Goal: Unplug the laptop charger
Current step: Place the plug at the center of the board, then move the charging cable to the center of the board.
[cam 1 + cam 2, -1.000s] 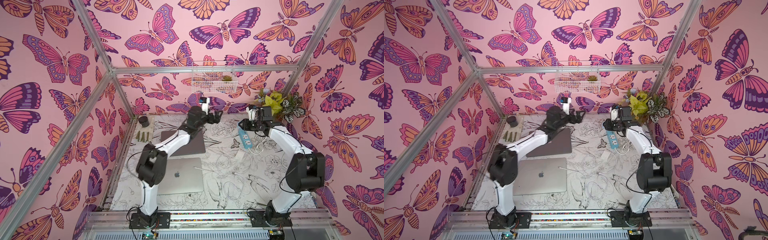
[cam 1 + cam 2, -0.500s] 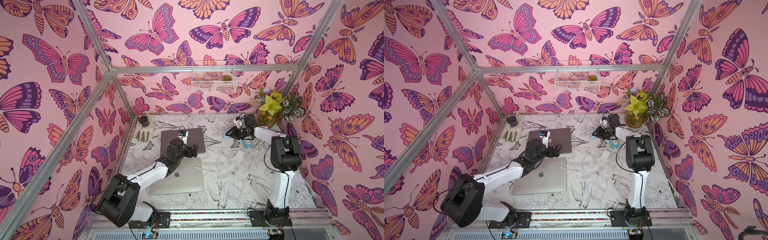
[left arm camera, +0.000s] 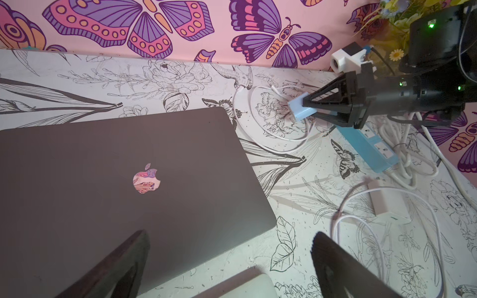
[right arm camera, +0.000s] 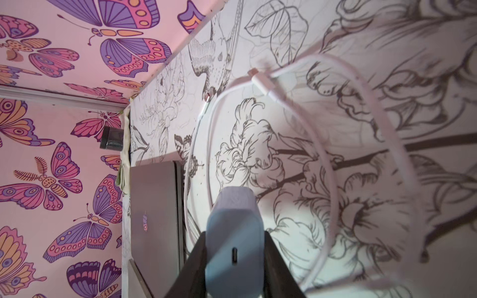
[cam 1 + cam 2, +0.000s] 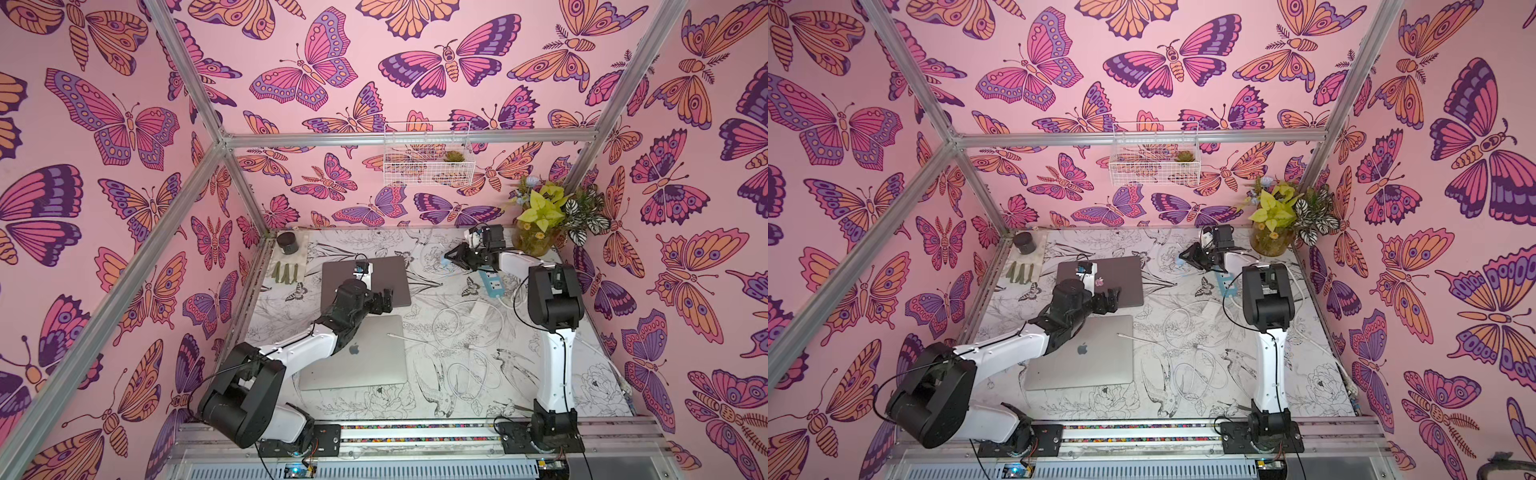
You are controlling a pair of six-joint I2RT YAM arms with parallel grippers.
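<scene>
We find the right gripper (image 3: 309,107) closed partway on the pale blue charger (image 3: 296,110), its jaws pressing the block's two flat sides; the right wrist view confirms the grip on the charger (image 4: 235,227). The block is held in the air above the table (image 5: 590,374), toward the back wall. It is clear of the blue power strip (image 3: 371,147), which lies flat just beside the gripper. We see no contact between block and strip, so we judge the pull-out itself done. The prongs are hidden and we cannot inspect them. The charger's cable port (image 4: 234,255) is empty, and a white cable (image 4: 333,180) lies looped on the table beneath it with loose ends. The left gripper (image 5: 384,300) is spread wide and holds nothing. It hovers over the near edge of the dark laptop (image 5: 365,276), while the silver laptop (image 5: 357,359) lies shut nearer the robot. In our judgement, all that may remain is to set the charger down and let go.
</scene>
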